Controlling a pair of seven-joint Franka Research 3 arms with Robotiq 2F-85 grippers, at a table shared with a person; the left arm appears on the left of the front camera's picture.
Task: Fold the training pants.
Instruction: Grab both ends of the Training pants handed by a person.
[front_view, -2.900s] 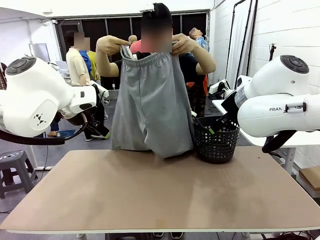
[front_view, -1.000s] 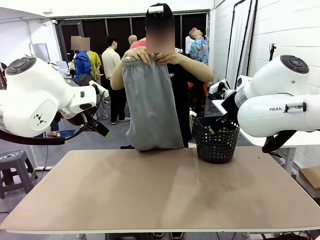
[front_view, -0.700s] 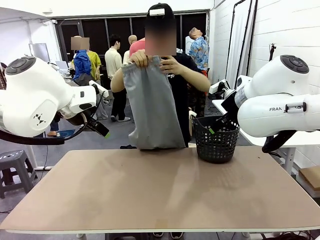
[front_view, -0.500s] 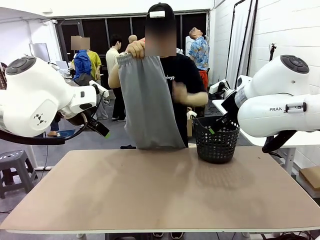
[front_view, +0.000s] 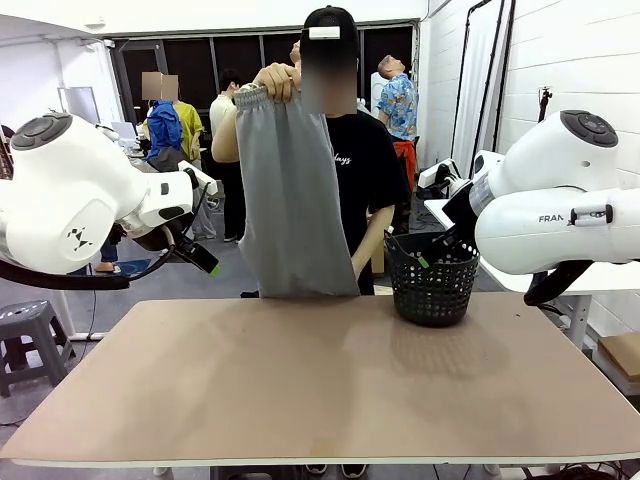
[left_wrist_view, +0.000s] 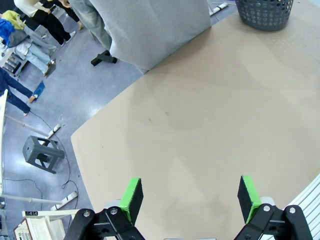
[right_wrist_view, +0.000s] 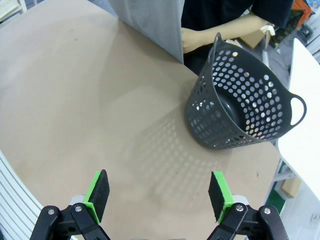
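Observation:
The light grey training pants (front_view: 292, 200) hang folded lengthwise from one raised hand (front_view: 277, 80) of the person at the far side of the table; their hem hangs just over the far edge. The cloth also shows in the left wrist view as the pants (left_wrist_view: 150, 30) and in the right wrist view as the pants (right_wrist_view: 150, 20). My left gripper (left_wrist_view: 189, 196) is open, held high over the bare tabletop (left_wrist_view: 200, 120). My right gripper (right_wrist_view: 159, 193) is open too, above the table near the basket (right_wrist_view: 240, 107). The person's other hand is down at the lower side edge of the pants.
A black mesh basket (front_view: 431, 280) stands at the far right of the brown table (front_view: 330, 390). Both white arms sit raised at the sides, left (front_view: 70, 195) and right (front_view: 555, 205). People stand behind, and a grey stool (front_view: 30, 340) is on the floor at the left.
The person went from holding the pants spread by both hands to folding them lengthwise, then let go with one hand, which went down to the lower edge of the pants. Both arms stayed still.

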